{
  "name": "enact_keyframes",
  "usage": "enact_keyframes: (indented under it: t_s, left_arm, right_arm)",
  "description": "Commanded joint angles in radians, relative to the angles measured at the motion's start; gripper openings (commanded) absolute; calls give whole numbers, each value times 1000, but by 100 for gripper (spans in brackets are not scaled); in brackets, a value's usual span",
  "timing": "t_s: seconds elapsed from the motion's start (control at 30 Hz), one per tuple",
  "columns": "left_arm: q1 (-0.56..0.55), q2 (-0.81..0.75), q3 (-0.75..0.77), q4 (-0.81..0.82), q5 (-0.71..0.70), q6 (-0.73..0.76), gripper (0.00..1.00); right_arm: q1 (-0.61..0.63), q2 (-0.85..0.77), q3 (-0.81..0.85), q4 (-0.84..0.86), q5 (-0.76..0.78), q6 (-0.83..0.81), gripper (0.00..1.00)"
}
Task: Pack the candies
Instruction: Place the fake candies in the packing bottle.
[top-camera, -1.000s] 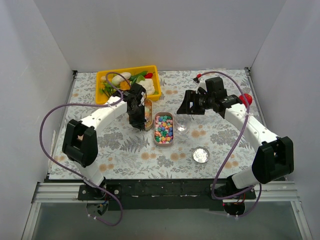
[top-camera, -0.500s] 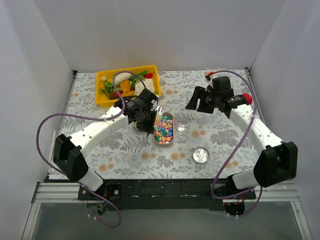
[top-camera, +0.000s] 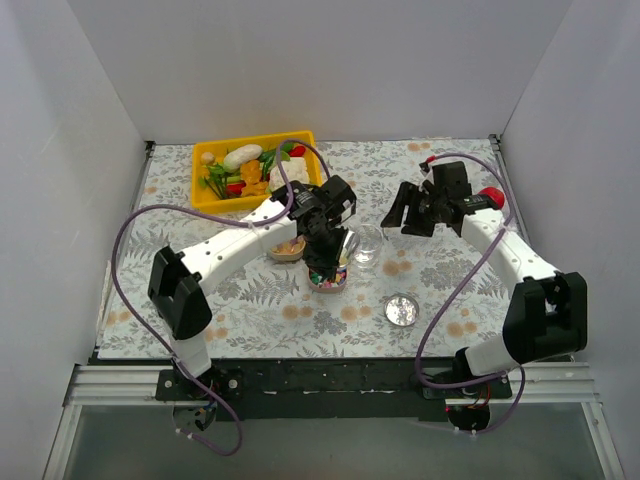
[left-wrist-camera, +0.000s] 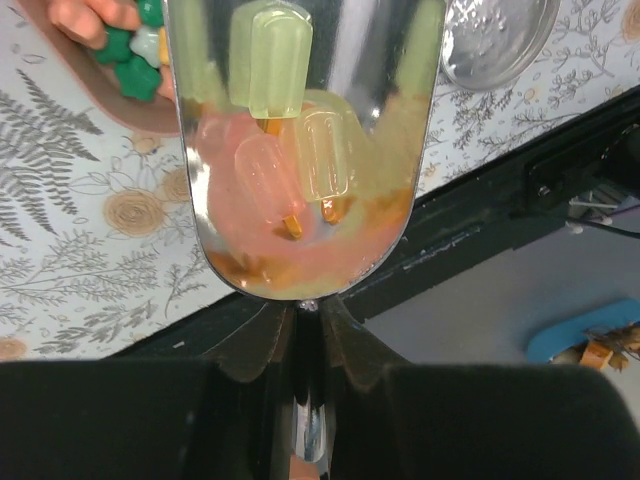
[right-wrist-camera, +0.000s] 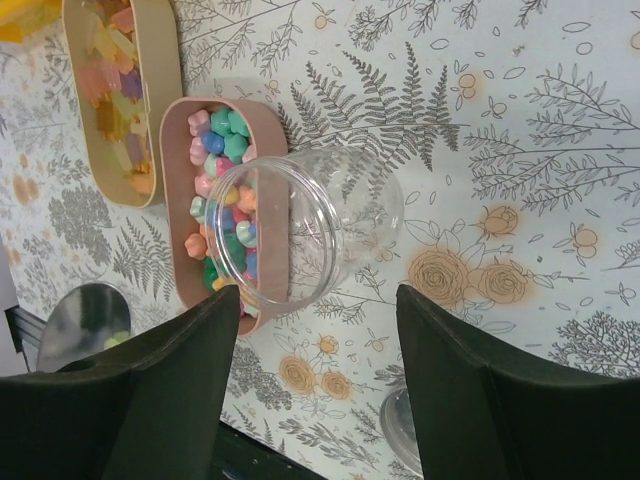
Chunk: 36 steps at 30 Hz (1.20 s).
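Observation:
My left gripper (top-camera: 322, 252) is shut on the handle of a metal scoop (left-wrist-camera: 305, 150), seen close in the left wrist view (left-wrist-camera: 308, 335). The scoop holds a few translucent yellow and pink candies (left-wrist-camera: 300, 165). It hovers over the pink tray (top-camera: 328, 282) of pastel candies (right-wrist-camera: 222, 165), just left of the clear jar (top-camera: 368, 243). A beige tray (right-wrist-camera: 165, 100) holds translucent yellow-orange candies (right-wrist-camera: 110, 90). My right gripper (top-camera: 407, 217) is open and empty, right of the jar (right-wrist-camera: 320, 225), its fingers apart from it (right-wrist-camera: 320, 390).
A round metal lid (top-camera: 401, 310) lies in front of the jar. A yellow tray (top-camera: 200, 180) of toy vegetables stands at the back left. A red ball (top-camera: 490, 195) sits by the right arm. White walls close in three sides.
My left gripper has swung right with the scoop, from the beige tray to over the pink tray beside the jar. My right gripper has drawn back a little to the right.

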Motion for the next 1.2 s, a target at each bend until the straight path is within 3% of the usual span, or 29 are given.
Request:
enact_keyframes:
  t_s: [0.0,0.33,0.53,0.9,1.17]
  left_arm:
    - [-10,55,84,-70,90,-47,0]
    - [-12,170,241,-62,200,-63,0]
    - [-12,226,308,-116,268,-93,0]
    - [62,236,284,-128,410,-102,0]
    - [139,293,302,-117,532,-97,0]
  right_arm:
    - [-3,69,28,65,-73,-41,69]
    - [6,146,4,139,-127,-53,65]
    - [32,165,-4,137,-111,-53,54]
    - [-5,2,-42,147,142,102,61]
    - [-94,-104,-82,81,163,128,62]
